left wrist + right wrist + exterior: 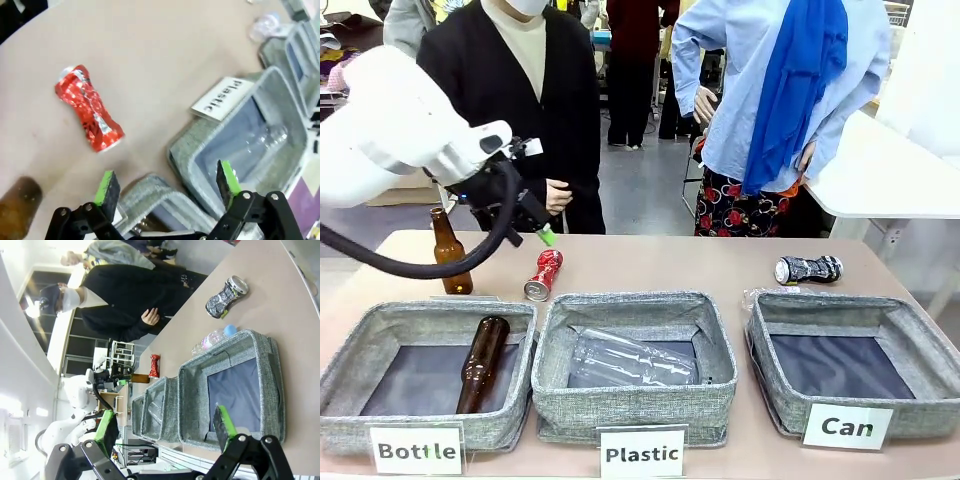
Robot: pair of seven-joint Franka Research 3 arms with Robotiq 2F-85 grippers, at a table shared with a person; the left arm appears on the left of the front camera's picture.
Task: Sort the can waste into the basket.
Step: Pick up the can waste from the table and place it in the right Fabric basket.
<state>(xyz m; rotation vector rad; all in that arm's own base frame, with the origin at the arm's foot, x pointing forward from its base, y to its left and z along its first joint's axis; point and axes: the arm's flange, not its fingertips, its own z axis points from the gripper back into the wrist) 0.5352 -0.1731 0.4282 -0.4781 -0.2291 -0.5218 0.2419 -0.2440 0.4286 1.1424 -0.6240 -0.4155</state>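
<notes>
In the front view the left gripper (540, 232) sat largely behind its own wrist and a black cable (420, 268), and the far rim of the Can basket (910, 395) hid most of a clear plastic bottle (767, 295). The left wrist view was blurred, with a brown bottle (17, 207) cut off at the lower left corner and the clear bottle (265, 140) in the Plastic basket (190, 150) smeared but still visible. In the right wrist view a finger (223, 422) of the right gripper (162, 415) covered most of the Can basket's white card (241, 431), and the farther baskets' contents were too small to tell.
</notes>
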